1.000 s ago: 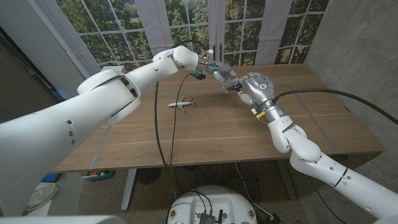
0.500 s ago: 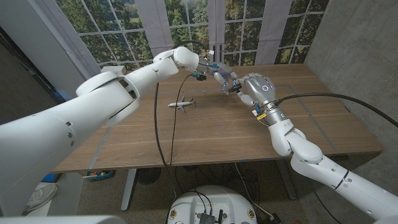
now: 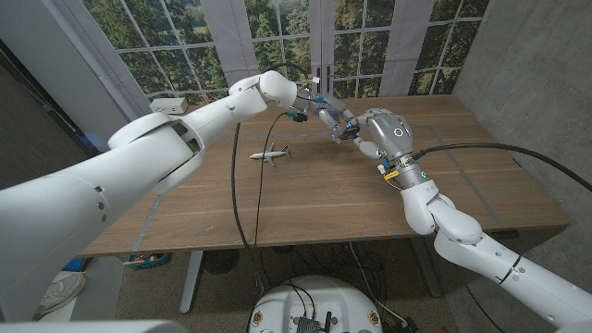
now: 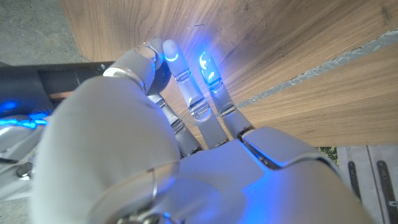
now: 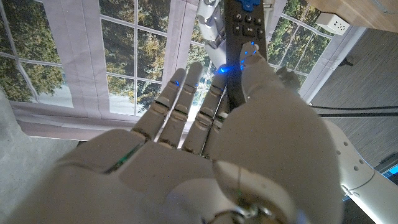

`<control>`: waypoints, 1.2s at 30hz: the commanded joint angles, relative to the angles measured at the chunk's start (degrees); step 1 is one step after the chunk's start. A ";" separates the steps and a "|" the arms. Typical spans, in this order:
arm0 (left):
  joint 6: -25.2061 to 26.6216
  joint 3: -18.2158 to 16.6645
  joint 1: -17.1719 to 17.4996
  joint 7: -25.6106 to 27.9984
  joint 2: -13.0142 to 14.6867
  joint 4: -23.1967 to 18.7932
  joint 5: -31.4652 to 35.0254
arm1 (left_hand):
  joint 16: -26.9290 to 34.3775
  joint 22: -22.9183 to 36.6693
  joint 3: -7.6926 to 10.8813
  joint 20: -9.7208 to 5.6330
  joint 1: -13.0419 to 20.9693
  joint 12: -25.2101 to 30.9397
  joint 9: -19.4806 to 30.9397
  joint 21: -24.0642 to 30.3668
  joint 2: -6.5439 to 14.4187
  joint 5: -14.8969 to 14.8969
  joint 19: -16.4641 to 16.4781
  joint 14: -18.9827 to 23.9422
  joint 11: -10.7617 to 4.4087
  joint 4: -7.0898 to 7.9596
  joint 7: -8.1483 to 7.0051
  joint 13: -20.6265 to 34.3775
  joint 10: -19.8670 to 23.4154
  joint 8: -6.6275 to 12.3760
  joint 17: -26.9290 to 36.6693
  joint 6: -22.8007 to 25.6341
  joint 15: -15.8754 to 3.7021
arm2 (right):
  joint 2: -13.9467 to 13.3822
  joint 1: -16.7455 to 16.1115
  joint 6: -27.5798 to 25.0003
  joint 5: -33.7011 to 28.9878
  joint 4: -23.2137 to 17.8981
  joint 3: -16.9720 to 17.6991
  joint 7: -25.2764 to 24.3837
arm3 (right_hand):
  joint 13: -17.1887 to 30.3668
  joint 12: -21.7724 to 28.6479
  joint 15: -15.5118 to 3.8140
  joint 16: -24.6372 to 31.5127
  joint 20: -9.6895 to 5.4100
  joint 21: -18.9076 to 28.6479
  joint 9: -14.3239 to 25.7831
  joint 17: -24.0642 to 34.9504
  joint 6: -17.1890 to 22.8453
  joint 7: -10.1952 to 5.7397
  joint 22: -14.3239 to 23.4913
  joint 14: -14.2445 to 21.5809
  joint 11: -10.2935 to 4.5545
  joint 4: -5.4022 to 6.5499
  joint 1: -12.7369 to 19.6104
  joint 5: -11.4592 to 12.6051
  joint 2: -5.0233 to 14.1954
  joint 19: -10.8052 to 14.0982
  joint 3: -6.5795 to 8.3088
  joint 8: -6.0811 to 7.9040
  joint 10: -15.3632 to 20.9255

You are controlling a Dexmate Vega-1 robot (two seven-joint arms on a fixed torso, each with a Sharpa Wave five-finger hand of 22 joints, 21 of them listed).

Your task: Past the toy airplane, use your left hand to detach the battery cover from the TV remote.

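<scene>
While my right hand (image 3: 370, 129) holds the remote (image 5: 245, 28) up over the far side of the table (image 3: 324, 199), beyond the airplane (image 3: 270, 154), thumb and fingers pressed around its body, I judge the cover step is just starting. My left hand (image 3: 314, 100) meets the remote there; whether its fingers (image 4: 186, 81) pinch the cover I cannot tell, though they lie close together. Next I need a firm thumb push along the back. No lettering on the buttons is readable.
</scene>
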 commanded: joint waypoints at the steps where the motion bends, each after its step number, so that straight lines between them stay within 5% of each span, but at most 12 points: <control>1: 4.02 -0.32 1.62 -0.11 2.12 -5.88 0.51 | -0.26 -0.23 1.29 -3.06 0.00 0.01 0.41 0.60 0.64 0.35 -0.49 0.13 10.53 0.90 15.14 21.57 21.75 -0.19 0.35 14.74 -1.26 | -0.08 -0.77 3.25 2.13 0.58 1.11 -2.63 | 0.87 0.86 -10.13 0.22 0.13 0.46 2.89 0.70 7.31 -1.80 0.10 0.68 -0.03 0.16 1.46 0.57 -0.26 -0.13 -0.20 1.20 0.85; 14: 5.17 -0.72 2.55 0.29 3.38 -8.66 0.72 | -0.52 -1.12 1.48 -3.13 -0.05 -0.48 0.58 1.54 0.61 0.40 -0.84 0.24 10.49 0.92 15.09 21.55 21.97 -0.60 0.66 14.85 -1.26 | 0.64 -0.68 3.43 1.53 1.32 1.28 -3.70 | 5.89 3.80 -9.63 -0.87 0.44 1.13 7.51 3.01 3.70 -1.63 0.22 1.82 -0.06 1.14 3.56 0.52 -1.00 -0.75 -0.64 5.19 1.72; 27: 5.02 -1.10 2.79 0.46 3.45 -9.16 0.44 | -0.77 -2.03 1.62 -3.19 -0.07 -0.76 1.44 2.50 0.50 0.39 -1.19 0.26 10.63 0.91 14.96 22.07 21.92 -0.70 1.02 14.74 -1.27 | 0.54 -1.06 1.95 0.64 0.95 1.42 -3.42 | 8.95 2.97 -9.53 -4.17 0.71 1.85 12.27 3.07 0.79 -2.39 0.25 2.53 -0.10 2.00 1.75 0.46 -1.03 -1.03 -0.75 9.75 -3.23; 36: 5.81 -1.23 2.95 0.79 3.63 -9.88 0.53 | -1.00 -2.68 1.76 -3.17 -0.13 -0.99 1.62 3.17 0.48 0.45 -1.43 0.24 10.44 0.93 14.90 22.14 22.29 -1.00 1.22 14.70 -1.26 | -0.31 -1.72 -1.04 0.61 -0.73 1.75 1.04 | 12.01 -0.20 -8.57 -9.22 2.76 2.24 9.30 3.52 -9.49 -2.71 0.15 -0.01 0.03 4.10 -6.02 0.24 -2.33 -2.96 -2.48 6.59 -13.07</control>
